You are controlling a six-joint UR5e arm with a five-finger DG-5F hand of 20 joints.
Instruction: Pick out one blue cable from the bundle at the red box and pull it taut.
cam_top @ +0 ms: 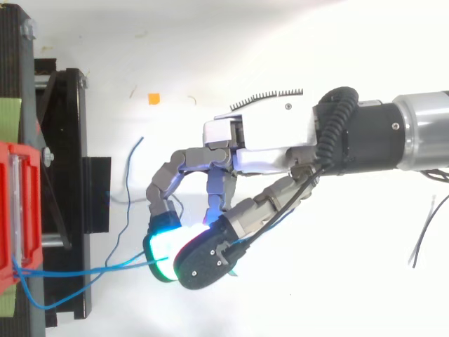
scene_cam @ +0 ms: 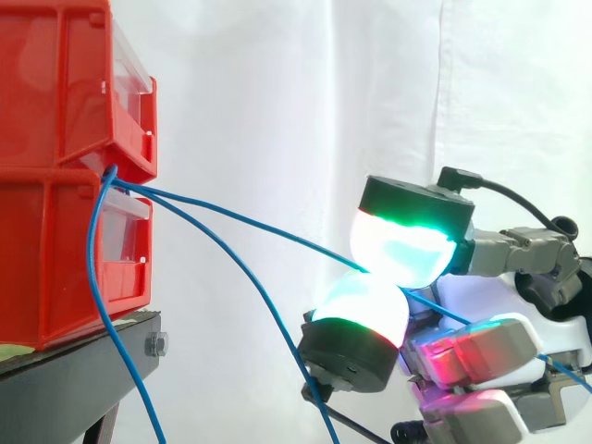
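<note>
Side view is showing 2 red bins, an upper one (scene_cam: 55,83) stacked on a lower one (scene_cam: 46,268), sitting on the black bench (scene_cam: 65,370) at the left. The bundle (scene_cam: 111,178) of blue strands is coming out of the gap between them. This view is also showing the grip itself. The robot hand (scene_cam: 504,250) is reaching in from the right and clamping 1 blue cable (scene_cam: 268,228) between an upper glowing pad (scene_cam: 402,248) and a lower one (scene_cam: 363,310). Both pads are shining white and cyan with green rims, and they are pressing together on the cable. The cable is running from the bins to the pads in a shallow curve and is carrying on past them toward the right edge. A 2nd strand (scene_cam: 277,319) is drooping under the pads, apart from them. A 3rd (scene_cam: 91,250) is hanging in a loop down the front of the lower bin. Red-lit pads are sitting lower on the robot hand.

Top view is showing what the side camera is missing. The white palm (cam_top: 266,133) and the arm are coming in from the right. The fingers are arching over to the pinch near the bench (cam_top: 66,175). The pinched cable (cam_top: 91,269) is leading back to the red bin (cam_top: 17,210). A loose blue strand (cam_top: 130,172) is lying on the white floor beside the bench, and a small orange scrap (cam_top: 153,98) is lying further up. A thin dark wire (cam_top: 424,239) is lying at the right.
</note>
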